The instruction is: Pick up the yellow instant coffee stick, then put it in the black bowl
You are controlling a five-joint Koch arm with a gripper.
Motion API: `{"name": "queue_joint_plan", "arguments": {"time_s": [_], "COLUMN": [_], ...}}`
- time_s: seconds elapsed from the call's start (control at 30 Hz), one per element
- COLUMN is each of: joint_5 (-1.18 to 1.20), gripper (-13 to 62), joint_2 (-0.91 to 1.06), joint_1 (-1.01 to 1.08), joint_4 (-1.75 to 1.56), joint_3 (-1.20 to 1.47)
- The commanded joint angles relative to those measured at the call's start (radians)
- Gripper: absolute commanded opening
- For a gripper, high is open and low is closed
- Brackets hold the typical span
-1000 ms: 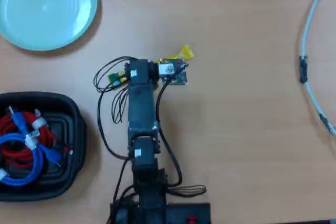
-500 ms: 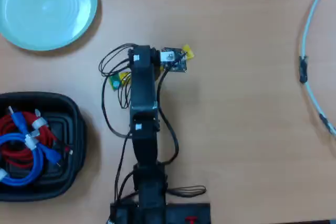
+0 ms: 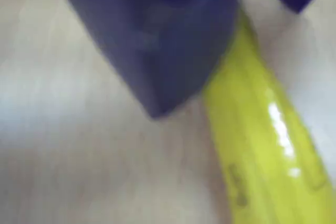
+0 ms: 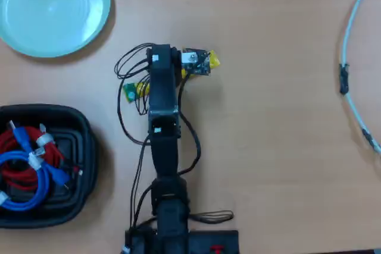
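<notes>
The tool point(image 3: 210, 85) is low on the yellow instant coffee stick point(image 3: 262, 145), which lies flat on the bench point(image 4: 268, 147); whether it grips I cannot tell. The black bowl point(image 4: 83, 147) waits well apart, holding cables.

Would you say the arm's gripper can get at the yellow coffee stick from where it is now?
Probably yes: the gripper is right at the yellow instant coffee stick on the table, with nothing between them. Whether the jaws straddle it is unclear.
</notes>
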Motion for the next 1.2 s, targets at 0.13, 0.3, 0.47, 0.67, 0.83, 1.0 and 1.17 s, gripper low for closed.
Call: {"name": "queue_joint_plan", "arguments": {"time_s": [0.13,0.3,0.47,0.67,0.83,1.0,1.17], "joint_5": [0.049,0.130,0.302,0.382,0.477,0.808,0.834], "gripper": [29.3,16.5,-9.9,-6.0,-6.1,-6.2,-6.2], "joint_2": [0.003,0.003,0.003,-0.002,0.005,0.011,0.021], "joint_1": [0.003,0.005,0.006,0.011,0.021,0.015,-0.009], "joint_4": [0.048,0.063,0.071,0.100,0.169,0.202,0.222], "joint_3": [-0.061,-0.063,-0.058,-0.051,-0.054,-0.064,-0.054]}}
